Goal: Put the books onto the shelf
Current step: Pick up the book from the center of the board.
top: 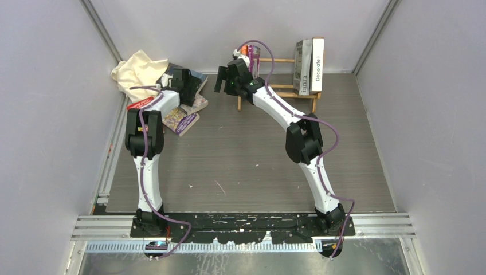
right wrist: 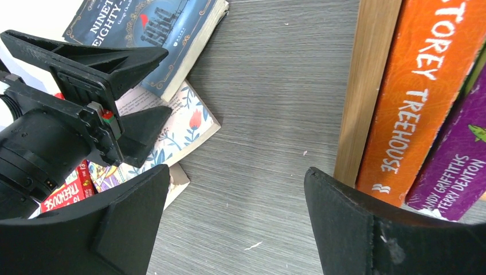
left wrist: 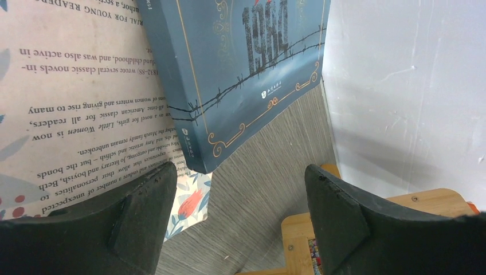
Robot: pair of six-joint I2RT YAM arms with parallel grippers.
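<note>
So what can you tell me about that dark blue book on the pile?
The dark blue book is a paperback with a gold border, "1984" in dark digits and barbed wire across. It lies face up, resting on a pale flowered book, one corner jutting over the grey table. Cream page edges show. The left gripper hangs open just over it.

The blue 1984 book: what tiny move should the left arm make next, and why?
Probably lower the left jaws around the corner of the blue 1984 book and close. They hang open and empty by that corner, the book lies on top of the pile, and the shelf has free space in its middle.
</note>
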